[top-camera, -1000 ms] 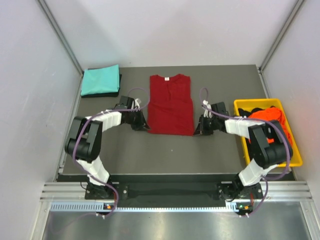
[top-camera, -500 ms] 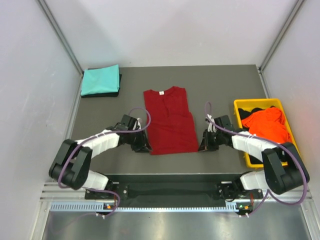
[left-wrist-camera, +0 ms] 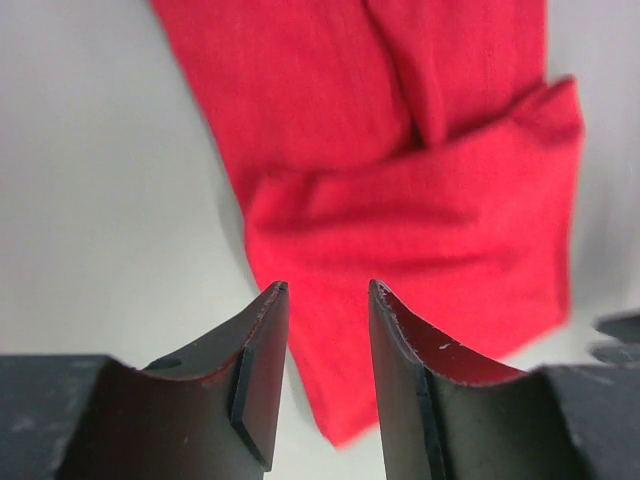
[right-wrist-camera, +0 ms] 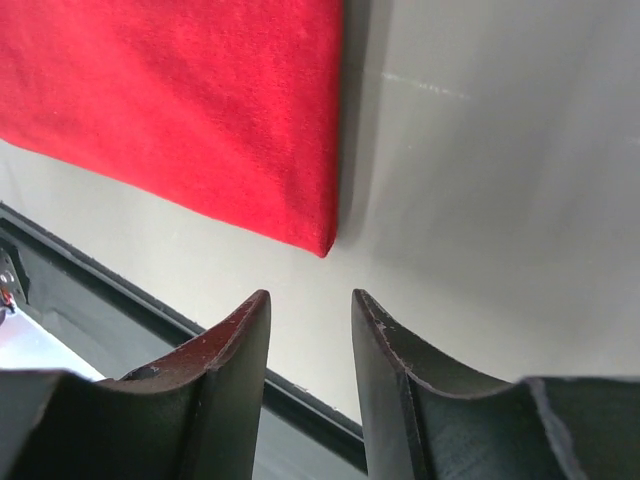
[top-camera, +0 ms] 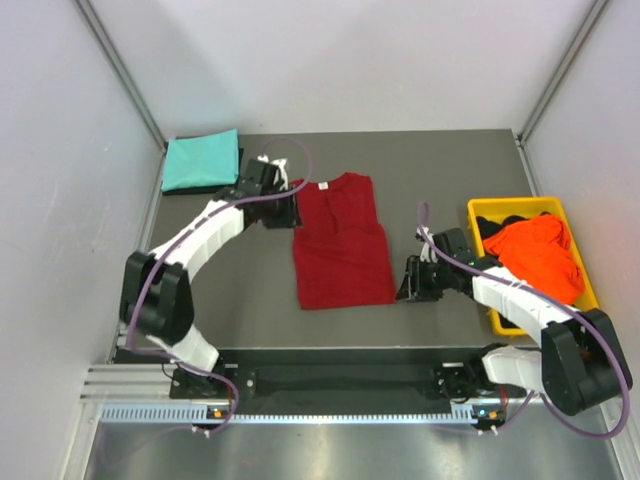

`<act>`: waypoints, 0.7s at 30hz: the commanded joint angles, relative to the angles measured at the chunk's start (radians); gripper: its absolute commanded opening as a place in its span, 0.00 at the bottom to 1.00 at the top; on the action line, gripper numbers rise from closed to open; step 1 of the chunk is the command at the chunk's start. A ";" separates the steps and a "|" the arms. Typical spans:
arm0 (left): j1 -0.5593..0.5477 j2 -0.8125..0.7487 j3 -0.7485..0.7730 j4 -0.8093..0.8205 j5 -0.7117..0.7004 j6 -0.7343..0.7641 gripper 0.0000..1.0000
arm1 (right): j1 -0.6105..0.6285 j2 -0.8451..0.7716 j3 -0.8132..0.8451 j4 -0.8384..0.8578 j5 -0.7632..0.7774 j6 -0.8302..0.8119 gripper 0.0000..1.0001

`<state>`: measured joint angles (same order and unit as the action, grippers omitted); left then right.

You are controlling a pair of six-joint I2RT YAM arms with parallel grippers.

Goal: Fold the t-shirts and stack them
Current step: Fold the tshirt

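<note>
The dark red t-shirt (top-camera: 340, 240) lies flat mid-table, sleeves folded in, collar at the far end. My left gripper (top-camera: 291, 213) is open and empty at the shirt's far left shoulder; in the left wrist view (left-wrist-camera: 325, 290) the folded red sleeve (left-wrist-camera: 420, 220) lies just ahead of the jaws. My right gripper (top-camera: 406, 285) is open and empty beside the shirt's near right corner (right-wrist-camera: 322, 245), apart from it (right-wrist-camera: 310, 295). A folded teal t-shirt (top-camera: 200, 160) lies at the far left on a black one (top-camera: 240, 168). The orange t-shirt (top-camera: 540, 255) lies crumpled in the bin.
A yellow plastic bin (top-camera: 593, 318) stands at the right edge with the orange tee and a piece of black cloth (top-camera: 498, 217) in it. White walls close in left, right and behind. The table's near edge (right-wrist-camera: 120, 290) runs just below the right gripper.
The red shirt slid toward the near edge, then both grippers let go. My left gripper moved from the shirt's near left corner up to its far left shoulder. The right gripper moved toward the near edge and rose a little.
</note>
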<state>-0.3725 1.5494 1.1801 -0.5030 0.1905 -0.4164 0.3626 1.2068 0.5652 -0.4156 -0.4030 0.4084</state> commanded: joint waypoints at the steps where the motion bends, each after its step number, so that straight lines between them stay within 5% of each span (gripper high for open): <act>1: 0.003 0.130 0.139 -0.051 -0.040 0.154 0.42 | 0.009 -0.039 0.047 -0.002 0.015 -0.025 0.39; 10: 0.003 0.351 0.331 -0.106 -0.052 0.257 0.40 | 0.007 -0.076 0.047 0.018 -0.020 -0.034 0.39; 21: 0.003 0.429 0.349 -0.141 -0.013 0.321 0.40 | 0.007 -0.052 0.061 0.034 -0.027 -0.037 0.40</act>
<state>-0.3717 1.9575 1.4944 -0.6109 0.1661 -0.1333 0.3626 1.1534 0.5728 -0.4145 -0.4168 0.3859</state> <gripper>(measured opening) 0.404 0.393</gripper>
